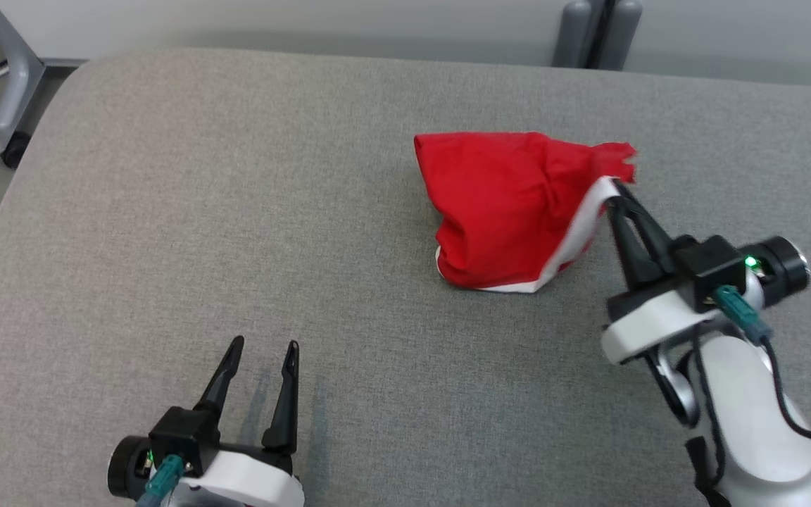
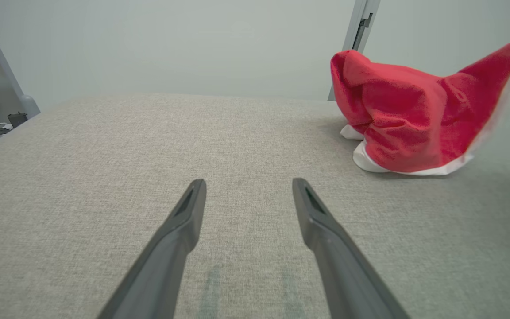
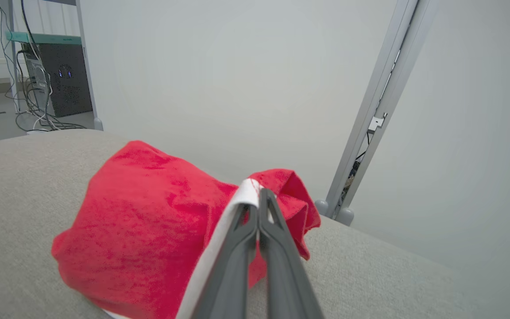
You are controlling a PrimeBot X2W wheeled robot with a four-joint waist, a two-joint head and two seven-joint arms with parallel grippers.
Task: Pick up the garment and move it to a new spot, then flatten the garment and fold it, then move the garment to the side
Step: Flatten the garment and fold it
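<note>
Red garment (image 1: 504,204), right fingers (image 3: 235,252) pinching (white hem (image 3: 246,195))

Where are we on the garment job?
Done: grasp only; right end effector shut on the red garment by its white trim. In hand: pickup; garment bunched on the grey surface, one corner raised. To do: move, flatten, fold, set aside. Open left end effector sits clear of it.

Grey fabric surface (image 1: 236,211) (garment (image 1: 504,204) atop)
</note>
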